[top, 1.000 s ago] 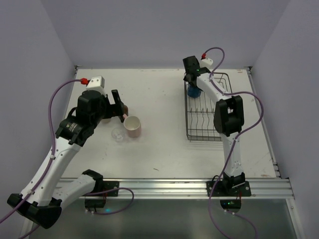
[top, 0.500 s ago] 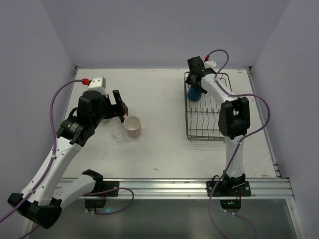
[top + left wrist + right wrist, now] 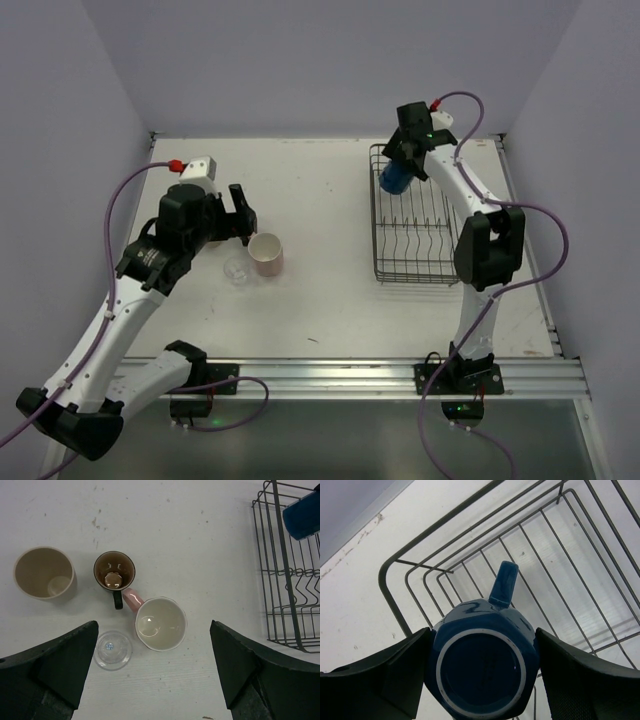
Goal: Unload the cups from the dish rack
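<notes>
Blue is the colour of the last cup that concerns the rack: the blue mug (image 3: 394,179) now sits between the fingers of the right gripper (image 3: 483,680), which stand fairly wide and press on its two sides. Compared with one second ago, the right arm is higher and its wrist is turned. The mug was then low in the far left corner of the dish rack (image 3: 410,280). Now it hangs above that corner, its base facing the wrist camera and its handle pointing away, with the wires below it. It seems free of the bars, though I cannot tell this for sure.

The left gripper (image 3: 152,680) is almost where it was. Its fingers are spread wide and carry nothing. It hovers over four cups that stand close together on the table (image 3: 320,200): the cream-beige mug (image 3: 44,573), the dark brown mug (image 3: 114,570), the pale pink cup (image 3: 161,624) and the small clear glass (image 3: 113,650).

I see no other cup in the rack, so I judge the task is near its end: the mug must only travel out over the rim and be set down on the table.
</notes>
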Controlling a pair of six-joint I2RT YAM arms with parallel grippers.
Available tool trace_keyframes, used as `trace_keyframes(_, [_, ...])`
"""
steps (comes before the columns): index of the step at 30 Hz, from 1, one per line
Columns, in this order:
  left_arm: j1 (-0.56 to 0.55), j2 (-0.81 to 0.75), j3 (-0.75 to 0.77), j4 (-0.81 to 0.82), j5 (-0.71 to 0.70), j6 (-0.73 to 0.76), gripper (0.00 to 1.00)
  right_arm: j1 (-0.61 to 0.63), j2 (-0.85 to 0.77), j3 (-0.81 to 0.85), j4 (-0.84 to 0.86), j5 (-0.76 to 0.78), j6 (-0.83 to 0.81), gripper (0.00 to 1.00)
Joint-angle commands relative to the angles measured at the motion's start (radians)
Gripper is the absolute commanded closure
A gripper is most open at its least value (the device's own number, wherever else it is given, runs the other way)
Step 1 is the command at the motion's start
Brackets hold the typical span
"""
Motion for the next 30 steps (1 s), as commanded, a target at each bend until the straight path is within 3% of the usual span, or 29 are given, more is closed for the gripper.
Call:
trace_keyframes(1, [0.006,-0.015,0.002,0.044,0.016,0.000,0.03,-0.018,-0.096,-0.018,0.018,-0.064,0.031,1.00])
trace_keyframes(10, [0.006,-0.014,-0.006,0.065,0.048,-0.008,0.05,-0.054,-0.341,-0.279,0.125,-0.311,0.120,1.00])
trace_keyframes(18, [0.006,-0.024,0.007,0.062,0.055,-0.012,0.06,-0.087,-0.508,-0.360,0.153,-0.403,0.152,1.00])
trace_keyframes(25, [0.006,-0.056,0.013,0.089,0.076,0.028,0.07,-0.113,-0.671,-0.486,0.220,-0.660,0.247,1.00])
trace_keyframes(30, [0.006,-0.138,-0.006,0.151,0.195,0.086,0.06,-0.137,-0.755,-0.573,0.286,-0.874,0.321,1.00])
